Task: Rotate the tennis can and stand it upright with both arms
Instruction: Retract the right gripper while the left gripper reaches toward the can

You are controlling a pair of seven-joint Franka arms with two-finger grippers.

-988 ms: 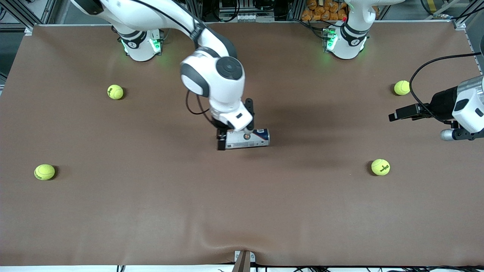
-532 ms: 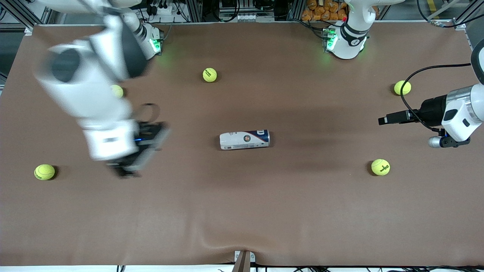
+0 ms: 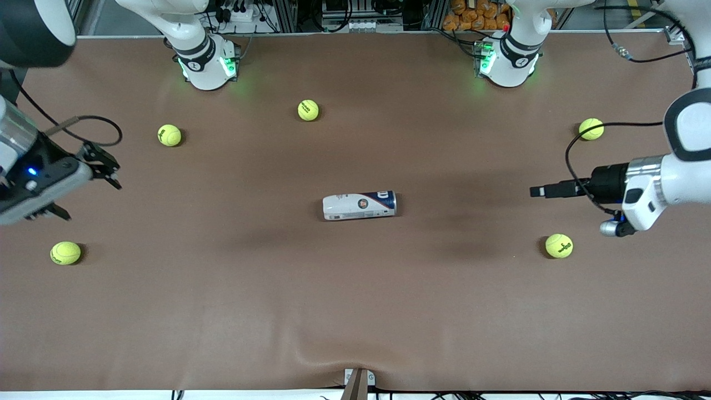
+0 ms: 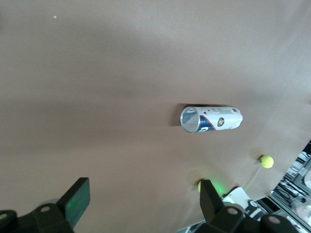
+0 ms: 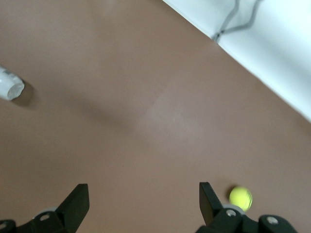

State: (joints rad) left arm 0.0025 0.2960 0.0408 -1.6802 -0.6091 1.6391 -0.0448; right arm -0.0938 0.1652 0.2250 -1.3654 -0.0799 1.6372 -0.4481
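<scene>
Brown cloth covers the whole desk [image 3: 355,311], slightly rumpled at the edge nearest the front camera, and metal framing with cables and orange items stands past the robots' bases.

Near the middle of the desk lies the tennis can [image 3: 360,205], on its side, its length running from one arm's end of the desk toward the other. The dark-blue end of its label points toward the left arm's end. In the left wrist view the can [image 4: 211,119] shows its open silvery rim, lying well apart from the fingers in that picture's foreground.

The left tool [image 3: 537,191] hangs over the desk toward the left arm's end, well apart from the can, pointing at it with nothing between them. Its fingers [image 4: 75,201] are spread wide and hold nothing.

The right tool [image 3: 83,183] hangs over the right arm's end of the desk, also well apart from the can. Its fingers [image 5: 77,200] are spread wide and empty, with only an end of the can [image 5: 9,86] showing at the edge of the right wrist view.

Five tennis balls [image 3: 308,110] lie scattered on the cloth, none touching the can. One ball [image 3: 559,245] lies near the left tool, nearer to the front camera than the can. Another [image 3: 65,253] lies near the right tool.
</scene>
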